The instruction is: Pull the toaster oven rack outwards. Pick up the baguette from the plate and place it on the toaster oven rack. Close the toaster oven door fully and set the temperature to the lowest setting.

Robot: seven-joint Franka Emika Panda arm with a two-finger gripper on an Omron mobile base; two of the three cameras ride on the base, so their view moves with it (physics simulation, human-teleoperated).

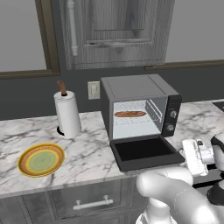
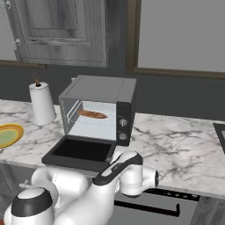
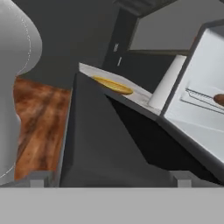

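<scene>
Toaster oven (image 1: 140,107) stands on the marble counter (image 1: 87,144), cavity open. It is a boxy, rigid unit and looks heavy enough that, in my judgement, it should stay put under a light push on its door.

Toaster oven door (image 1: 144,152) lies folded down flat toward the counter edge, glass window up. It is a stiff hinged panel; I expect it to swing as one piece. The best place to take it is the free front edge farthest from the hinge, where the bar handle should sit, lifting from beneath. The handle itself is not clear in these views.

Plate (image 1: 41,160) sits bare, well apart from the oven on its left, near the paper towel roll (image 1: 68,113).

Toaster oven rack (image 1: 135,117) sits inside the cavity. It is thin wire, light, likely springy.

Baguette (image 1: 130,114) lies lengthwise on the rack. It is light with a dry crust, so unlikely to slide.

Two knobs (image 1: 173,114) on the side panel are small, round and probably smooth, needing a firm pinch across the rim.

Gripper (image 3: 109,177): tips sit just at the door's outer edge in the hand view, jaws set wide, nothing between them.
</scene>
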